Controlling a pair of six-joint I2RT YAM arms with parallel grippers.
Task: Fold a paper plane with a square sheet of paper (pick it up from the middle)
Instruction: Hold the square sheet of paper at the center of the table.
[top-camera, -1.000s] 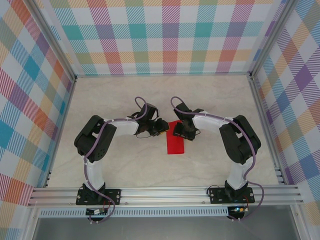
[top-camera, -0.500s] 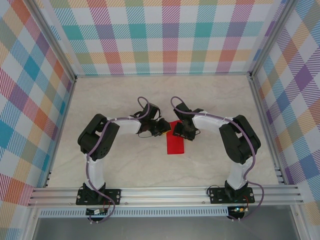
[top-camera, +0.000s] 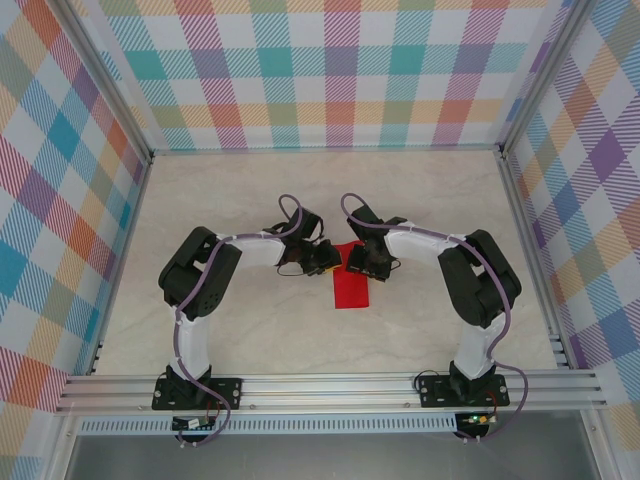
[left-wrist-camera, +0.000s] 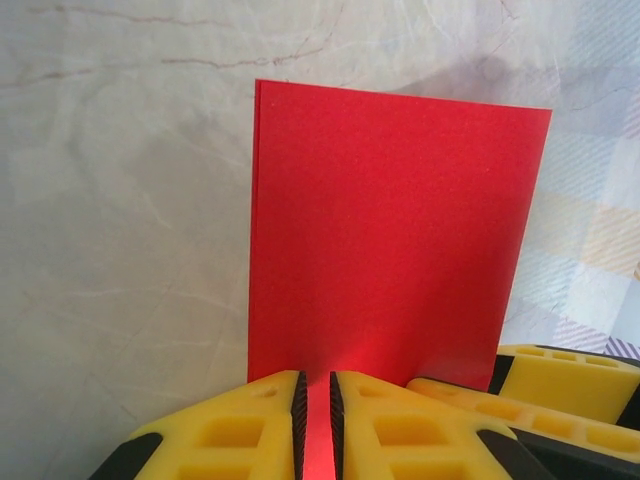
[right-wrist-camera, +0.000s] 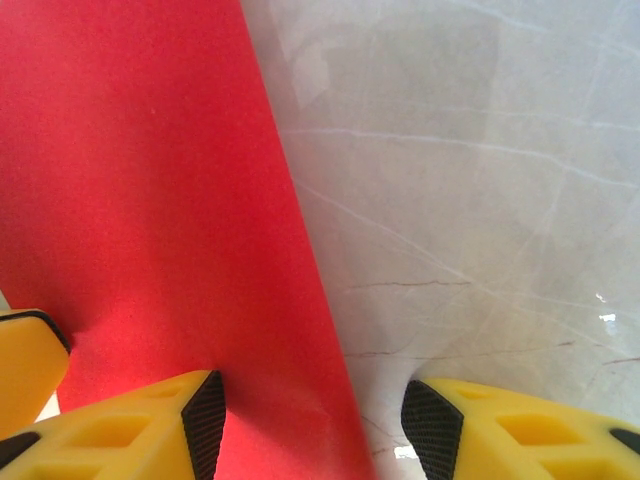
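Note:
The square sheet of paper (top-camera: 351, 288) lies flat on the table as a red rectangle, folded double, with its layered left edge plain in the left wrist view (left-wrist-camera: 390, 230). My left gripper (top-camera: 327, 258) rests on the sheet's left side. Its jaws (left-wrist-camera: 316, 400) are nearly together, and red shows in the thin slit between the pads. I cannot tell whether paper is pinched there. My right gripper (top-camera: 360, 262) stands open astride the sheet's right edge (right-wrist-camera: 313, 410), one pad over the red paper (right-wrist-camera: 150, 200) and the other over bare table.
The pale marble-patterned table (top-camera: 250, 200) is walled by chequered panels (top-camera: 330, 70) at the back and sides. An aluminium rail (top-camera: 330, 388) runs along the near edge by the arm bases. A yellow finger of the right gripper (left-wrist-camera: 565, 380) sits beside my left jaws.
The left arm has shifted a little to the right, closer to the paper's middle, and its jaws have narrowed. The right gripper and the sheet have stayed where they were.

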